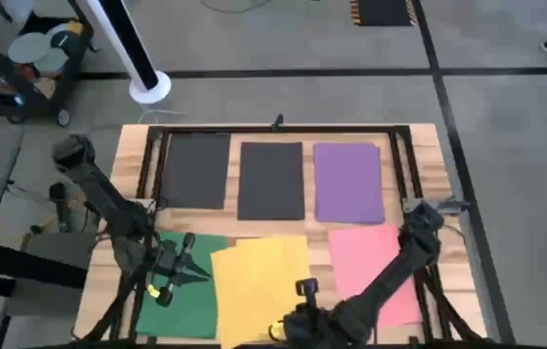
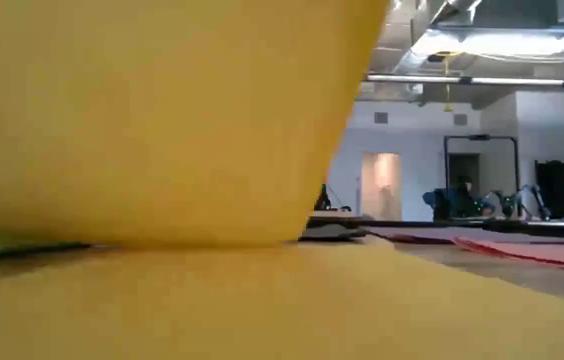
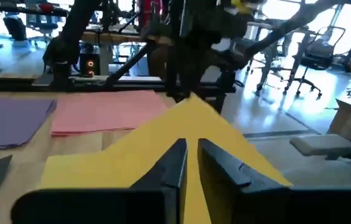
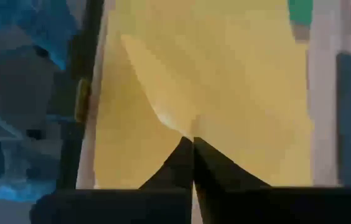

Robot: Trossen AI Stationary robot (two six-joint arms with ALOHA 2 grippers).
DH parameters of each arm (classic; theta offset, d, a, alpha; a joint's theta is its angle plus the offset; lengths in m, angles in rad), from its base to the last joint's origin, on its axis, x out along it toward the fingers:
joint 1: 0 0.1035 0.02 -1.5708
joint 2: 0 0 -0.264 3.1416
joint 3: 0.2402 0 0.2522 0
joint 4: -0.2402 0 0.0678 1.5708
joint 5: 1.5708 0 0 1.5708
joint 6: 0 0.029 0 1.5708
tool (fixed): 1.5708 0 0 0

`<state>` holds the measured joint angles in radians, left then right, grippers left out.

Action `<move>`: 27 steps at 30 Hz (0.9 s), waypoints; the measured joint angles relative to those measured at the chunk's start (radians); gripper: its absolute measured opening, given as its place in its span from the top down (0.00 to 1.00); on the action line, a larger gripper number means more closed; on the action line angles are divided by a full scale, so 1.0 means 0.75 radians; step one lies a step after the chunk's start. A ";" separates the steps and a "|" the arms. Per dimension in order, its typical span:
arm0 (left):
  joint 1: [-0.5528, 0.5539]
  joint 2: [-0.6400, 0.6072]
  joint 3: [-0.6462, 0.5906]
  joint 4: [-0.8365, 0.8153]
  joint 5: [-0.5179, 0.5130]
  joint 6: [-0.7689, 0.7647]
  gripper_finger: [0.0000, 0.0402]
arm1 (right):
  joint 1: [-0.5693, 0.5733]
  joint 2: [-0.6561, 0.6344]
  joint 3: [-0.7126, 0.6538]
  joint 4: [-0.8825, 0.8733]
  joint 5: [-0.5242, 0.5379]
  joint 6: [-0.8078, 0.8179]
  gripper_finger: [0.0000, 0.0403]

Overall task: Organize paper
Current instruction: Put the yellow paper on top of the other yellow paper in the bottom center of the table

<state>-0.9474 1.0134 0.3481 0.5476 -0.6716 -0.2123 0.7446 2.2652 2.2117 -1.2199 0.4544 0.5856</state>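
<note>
Light wooden table (image 1: 128,155) with a black frame on a grey floor, open lab room behind.

Near edge, high view: one flat green paper sheet (image 1: 178,305) at near left, touching the two overlapping yellow paper sheets (image 1: 259,281), one flat and one lifted, at near centre; one flat pink paper sheet (image 1: 370,257) at near right. Far row: two dark grey paper sheets, left one (image 1: 196,170) and middle one (image 1: 272,179), then one purple paper sheet (image 1: 349,181) at far right. Seven sheets counted. No readable writing or labels anywhere.

Right gripper (image 1: 298,315) sits at the near edge of the yellow sheets. Right wrist view shows its fingers (image 4: 216,171) pressed together, pinching a lifted yellow corner (image 4: 157,93). Low view shows that yellow sheet (image 2: 152,110) raised and curling over the flat yellow one (image 2: 292,300), filling most of the picture.

Left gripper (image 1: 196,271) hovers over the right edge of the green sheet, just beside the yellow. Left wrist view shows its fingers (image 3: 172,168) with a narrow gap, gripping nothing, with the raised yellow peak (image 3: 191,115) and the right arm beyond.

Far off the table: a white round-based pole (image 1: 138,58) and a cart (image 1: 31,53) at far left.
</note>
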 joint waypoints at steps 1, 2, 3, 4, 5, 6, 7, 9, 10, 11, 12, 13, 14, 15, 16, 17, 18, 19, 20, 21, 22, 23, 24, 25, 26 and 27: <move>0.000 0.000 0.000 -0.002 0.001 -0.004 0.91 | 0.001 0.000 -0.021 0.009 0.000 0.037 1.00; 0.000 0.000 0.000 -0.005 0.002 -0.012 0.91 | 0.001 0.000 -0.038 0.010 0.000 0.072 1.00; 0.000 0.000 0.000 -0.010 0.002 -0.018 0.91 | 0.001 0.001 -0.046 0.003 -0.002 0.104 1.00; 0.000 0.000 0.000 -0.015 0.003 -0.020 0.91 | 0.001 0.001 -0.055 0.009 -0.004 0.129 1.00; 0.000 0.000 0.000 -0.019 0.003 -0.022 0.91 | 0.004 0.001 -0.060 0.015 -0.004 0.152 1.00; 0.000 0.000 0.000 -0.023 0.003 -0.027 0.91 | 0.007 0.000 -0.066 0.028 -0.001 0.171 1.00; 0.000 0.000 0.000 -0.030 0.003 -0.031 0.91 | 0.008 -0.001 -0.073 0.044 0.001 0.192 1.00; 0.000 0.000 0.000 -0.034 0.003 -0.042 0.91 | 0.015 -0.001 -0.077 0.053 0.001 0.235 1.00; 0.000 0.000 0.000 -0.036 0.003 -0.046 0.91 | 0.019 0.000 -0.078 0.053 0.001 0.253 1.00; 0.000 0.000 0.000 -0.042 0.003 -0.048 0.91 | 0.022 0.000 -0.078 0.055 0.009 0.265 1.00; 0.000 0.000 0.000 -0.049 0.003 -0.051 0.91 | 0.030 0.000 -0.078 0.058 0.026 0.277 1.00; 0.000 0.000 0.000 -0.054 0.003 -0.056 0.91 | 0.035 0.000 -0.078 0.058 0.040 0.290 1.00; 0.000 0.000 0.000 -0.056 0.003 -0.059 0.91 | 0.038 0.000 -0.078 0.058 0.059 0.307 1.00; 0.000 0.000 0.000 -0.056 0.003 -0.059 0.91 | 0.039 0.000 -0.078 0.058 0.076 0.320 1.00; 0.000 0.000 0.000 -0.056 0.003 -0.060 0.91 | 0.043 0.000 -0.078 0.057 0.085 0.334 1.00; 0.000 0.000 0.000 -0.056 0.003 -0.062 0.91 | 0.049 0.000 -0.078 0.056 0.092 0.345 1.00; 0.000 0.000 0.000 -0.057 0.003 -0.062 0.91 | 0.053 0.000 -0.078 0.056 0.094 0.349 1.00; 0.000 0.000 0.000 -0.057 0.003 -0.062 0.91 | 0.055 0.000 -0.078 0.056 0.098 0.351 1.00; 0.000 0.000 0.000 -0.056 0.003 -0.062 0.91 | 0.055 0.000 -0.078 0.056 0.108 0.353 1.00; 0.000 0.000 0.000 -0.056 0.003 -0.062 0.91 | 0.057 0.000 -0.078 0.056 0.121 0.357 1.00; 0.000 0.000 0.000 -0.057 0.003 -0.062 0.91 | 0.060 0.000 -0.078 0.056 0.135 0.362 1.00; 0.000 0.000 0.000 -0.056 0.003 -0.062 0.91 | 0.063 0.000 -0.078 0.056 0.155 0.363 1.00; 0.000 0.000 0.000 -0.057 0.003 -0.062 0.91 | 0.064 0.000 -0.078 0.056 0.178 0.363 1.00; 0.000 0.000 0.000 -0.057 0.003 -0.062 0.91 | 0.064 0.000 -0.078 0.055 0.200 0.366 1.00; 0.000 0.000 0.000 -0.057 0.003 -0.062 0.91 | 0.064 0.000 -0.078 0.050 0.211 0.375 1.00; 0.000 0.000 0.000 -0.057 0.003 -0.062 0.91 | 0.064 0.000 -0.078 0.039 0.211 0.389 1.00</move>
<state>-0.9474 1.0134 0.3481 0.5052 -0.6695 -0.2584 0.7925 2.2650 2.1532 -1.1906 0.6129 0.8771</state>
